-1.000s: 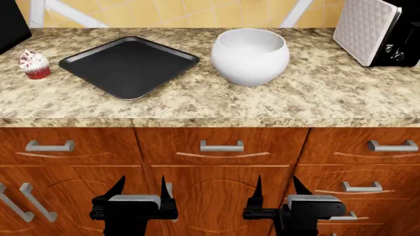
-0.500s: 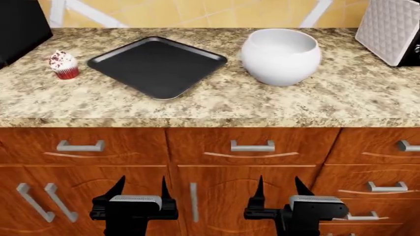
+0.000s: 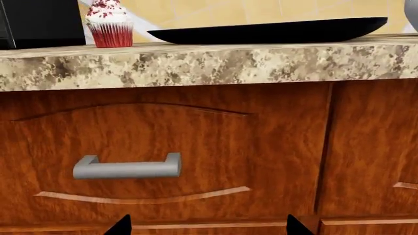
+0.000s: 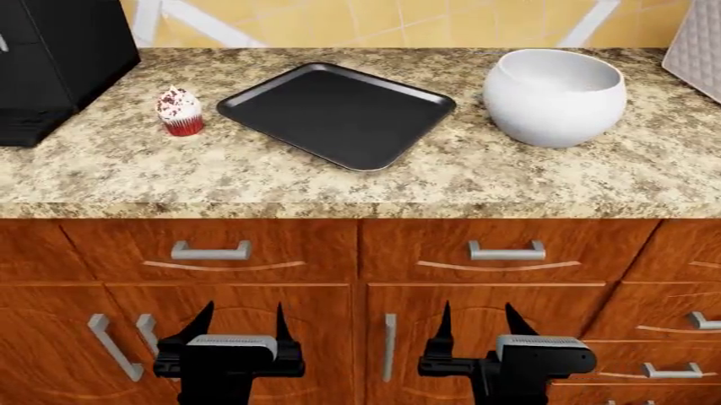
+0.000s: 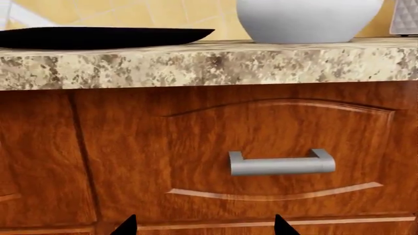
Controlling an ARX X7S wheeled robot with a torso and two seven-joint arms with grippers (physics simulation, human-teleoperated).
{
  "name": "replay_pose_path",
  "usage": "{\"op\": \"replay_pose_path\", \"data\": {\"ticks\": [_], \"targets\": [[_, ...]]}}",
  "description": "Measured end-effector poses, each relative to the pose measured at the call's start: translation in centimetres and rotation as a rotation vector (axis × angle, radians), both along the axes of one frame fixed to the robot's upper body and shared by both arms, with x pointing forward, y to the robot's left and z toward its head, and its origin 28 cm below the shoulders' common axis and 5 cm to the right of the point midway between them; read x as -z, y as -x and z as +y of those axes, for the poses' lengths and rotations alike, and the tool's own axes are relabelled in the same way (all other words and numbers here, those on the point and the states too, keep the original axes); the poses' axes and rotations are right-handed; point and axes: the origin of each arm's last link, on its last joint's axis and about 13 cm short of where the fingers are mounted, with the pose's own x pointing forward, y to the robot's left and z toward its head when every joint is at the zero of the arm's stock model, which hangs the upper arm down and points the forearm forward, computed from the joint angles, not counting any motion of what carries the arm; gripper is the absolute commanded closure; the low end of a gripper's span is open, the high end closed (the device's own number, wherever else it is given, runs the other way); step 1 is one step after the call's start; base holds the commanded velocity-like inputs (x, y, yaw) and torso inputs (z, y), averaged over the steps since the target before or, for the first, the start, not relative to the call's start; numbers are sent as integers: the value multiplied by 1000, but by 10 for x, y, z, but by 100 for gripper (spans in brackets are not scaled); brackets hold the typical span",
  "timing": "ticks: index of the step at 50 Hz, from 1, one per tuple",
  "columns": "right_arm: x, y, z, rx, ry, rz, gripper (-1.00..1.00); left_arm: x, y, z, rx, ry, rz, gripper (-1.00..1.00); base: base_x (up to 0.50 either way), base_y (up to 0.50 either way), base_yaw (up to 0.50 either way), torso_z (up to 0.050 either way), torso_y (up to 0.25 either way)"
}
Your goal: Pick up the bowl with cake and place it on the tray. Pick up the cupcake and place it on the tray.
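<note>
The white bowl [image 4: 560, 95] stands on the granite counter at the right; the cake is hidden inside it. The bowl's base shows in the right wrist view [image 5: 307, 19]. The black tray [image 4: 336, 114] lies left of it, seen edge-on in the left wrist view [image 3: 267, 32] and the right wrist view [image 5: 98, 37]. The cupcake [image 4: 181, 111] stands left of the tray and also shows in the left wrist view [image 3: 109, 24]. My left gripper [image 4: 239, 322] and right gripper [image 4: 481, 321] are open and empty, low in front of the cabinet drawers, well below the counter.
A black appliance [image 4: 56, 59] stands at the counter's far left and a white quilted appliance [image 4: 696, 38] at the far right. Wooden drawers with metal handles [image 4: 211, 251] [image 4: 506, 251] face the grippers. The counter edge [image 4: 360, 207] overhangs them.
The view has shifted left: the counter objects have slid rightward in the head view, the black appliance came in and the white one moved nearly out. Both grippers stay open.
</note>
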Motion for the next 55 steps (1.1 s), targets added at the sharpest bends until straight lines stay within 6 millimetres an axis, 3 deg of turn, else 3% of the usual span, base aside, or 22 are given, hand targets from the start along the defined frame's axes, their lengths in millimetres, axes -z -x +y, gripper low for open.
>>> {"op": "replay_pose_path", "data": {"ticks": [6, 47, 51, 55], "targets": [[0, 0, 0, 1, 0, -1, -100, 0, 0, 0, 1, 0, -2, -100, 0, 0, 0, 6, 1], [-1, 0, 0, -1, -1, 3, -100, -1, 0, -1, 0, 8, 8, -100, 0, 0, 0, 48, 1], [-13, 2, 0, 12, -20, -26, -100, -15, -3, 1, -11, 50, -1, -100, 0, 0, 0, 0, 0], [-46, 0, -2, 21, -14, -65, -100, -50, -13, 7, -20, 104, -48, -100, 0, 0, 0, 0, 0]]}}
